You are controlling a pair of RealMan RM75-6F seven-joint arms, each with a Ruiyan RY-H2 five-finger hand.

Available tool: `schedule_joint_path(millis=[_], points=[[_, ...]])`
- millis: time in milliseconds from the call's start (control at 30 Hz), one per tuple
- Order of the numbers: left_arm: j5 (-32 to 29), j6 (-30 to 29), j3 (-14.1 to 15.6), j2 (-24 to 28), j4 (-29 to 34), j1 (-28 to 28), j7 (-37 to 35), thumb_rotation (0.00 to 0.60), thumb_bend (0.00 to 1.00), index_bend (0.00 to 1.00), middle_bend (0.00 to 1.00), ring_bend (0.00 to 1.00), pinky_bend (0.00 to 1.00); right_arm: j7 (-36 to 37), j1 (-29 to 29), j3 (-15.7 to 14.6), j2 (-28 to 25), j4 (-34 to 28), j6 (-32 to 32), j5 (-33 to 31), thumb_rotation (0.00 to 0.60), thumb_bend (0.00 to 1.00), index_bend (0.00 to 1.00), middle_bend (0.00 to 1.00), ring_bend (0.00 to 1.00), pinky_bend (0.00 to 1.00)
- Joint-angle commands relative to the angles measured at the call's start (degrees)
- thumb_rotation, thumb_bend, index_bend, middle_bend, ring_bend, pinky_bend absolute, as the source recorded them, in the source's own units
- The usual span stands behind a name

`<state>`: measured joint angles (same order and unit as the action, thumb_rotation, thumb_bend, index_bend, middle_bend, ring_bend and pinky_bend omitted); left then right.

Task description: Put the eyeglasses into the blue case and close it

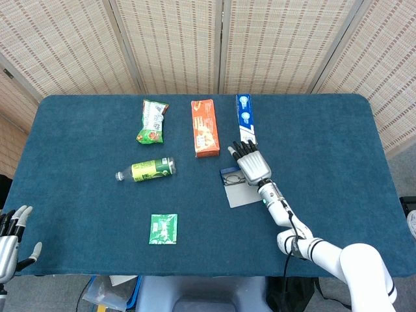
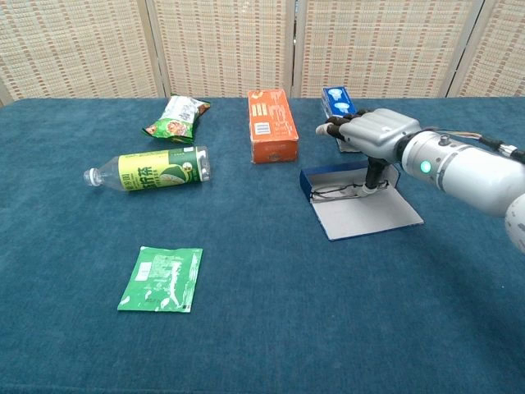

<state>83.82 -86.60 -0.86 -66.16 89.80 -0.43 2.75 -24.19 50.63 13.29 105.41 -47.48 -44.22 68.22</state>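
The right hand [image 2: 369, 138] hovers over the far end of the open blue case [image 2: 359, 203] at the table's right-centre, fingers spread and its thumb reaching down to the eyeglasses [image 2: 336, 191] lying inside, while the left hand [image 1: 9, 234] rests open and empty at the near-left edge.

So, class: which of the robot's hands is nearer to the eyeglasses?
The right. The right hand hangs directly over the eyeglasses in the open blue case, its thumb down beside them. The left hand sits far off at the table's near left corner.
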Motion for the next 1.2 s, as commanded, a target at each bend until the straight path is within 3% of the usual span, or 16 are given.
schedule_joint_path(millis=[33, 733, 933, 1200], points=[[0.0, 0.0, 0.0, 0.0, 0.0, 0.0, -0.1, 0.6, 0.36, 0.0, 0.0, 0.0, 0.0, 1.0, 1.2, 0.5, 1.2, 2.1, 0.4, 0.1, 0.6, 0.12, 0.0, 0.0, 0.0, 0.0], [-0.3, 0.3, -0.3, 0.5, -0.3, 0.0, -0.3, 0.6, 0.36, 0.0, 0.0, 0.0, 0.0, 4.6, 4.7, 1.1, 6.4, 11.0, 1.3, 0.9, 0.6, 0.12, 0.0, 0.0, 0.0, 0.0], [-0.2, 0.4, -0.4, 0.3, -0.3, -0.1, -0.1, 0.6, 0.36, 0.0, 0.0, 0.0, 0.0, 6.5, 2.4, -0.5, 2.2, 5.2, 0.4, 2.4, 0.6, 0.13, 0.0, 0.0, 0.0, 0.0], [1.3, -0.3, -0.5, -0.2, -0.1, -0.7, 0.4, 0.6, 0.36, 0.0, 0.0, 0.0, 0.0, 9.3, -2.7, -3.6, -5.5, -6.5, -6.9, 6.8, 0.6, 0.13, 0.0, 0.0, 0.0, 0.0]])
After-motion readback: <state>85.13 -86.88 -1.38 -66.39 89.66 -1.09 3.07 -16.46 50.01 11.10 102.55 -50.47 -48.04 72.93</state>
